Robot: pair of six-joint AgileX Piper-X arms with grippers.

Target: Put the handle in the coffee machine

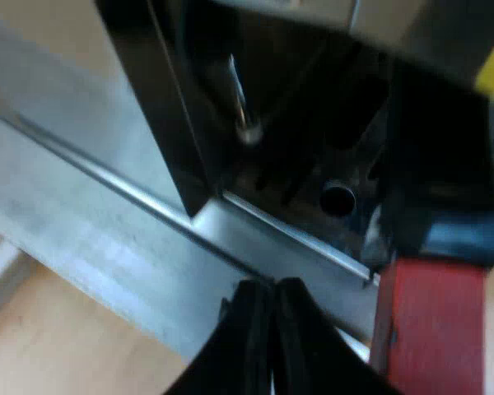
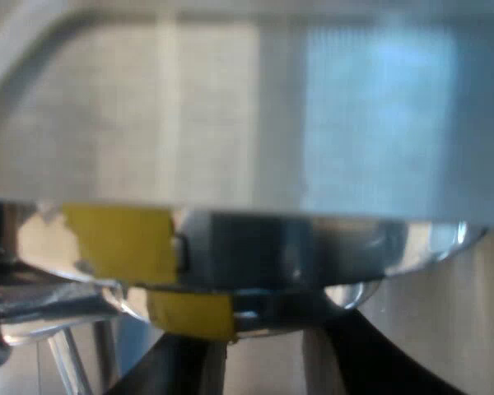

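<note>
Close to the espresso machine's front (image 1: 148, 123), my left gripper (image 1: 269, 325) is shut with nothing between its fingers, just over the metal drip tray edge (image 1: 107, 239). Beside it the holder's dark handle (image 1: 445, 189) reaches toward the machine's dark recess, and its red end (image 1: 435, 329) is close to the fingers but apart from them. My right gripper (image 2: 263, 362) is open right under a shiny metal ring (image 2: 313, 247) on the machine's underside. The ring carries yellow tape (image 2: 123, 243), and a second yellow patch (image 2: 189, 317) sits on a metal part just below, near one finger (image 2: 177, 362).
A round hole (image 1: 337, 197) shows in the floor of the machine's recess, and a thin metal spout (image 1: 243, 99) hangs above it. The machine's broad grey body (image 2: 247, 107) lies over the ring. A light wooden table (image 1: 58, 346) runs under the tray.
</note>
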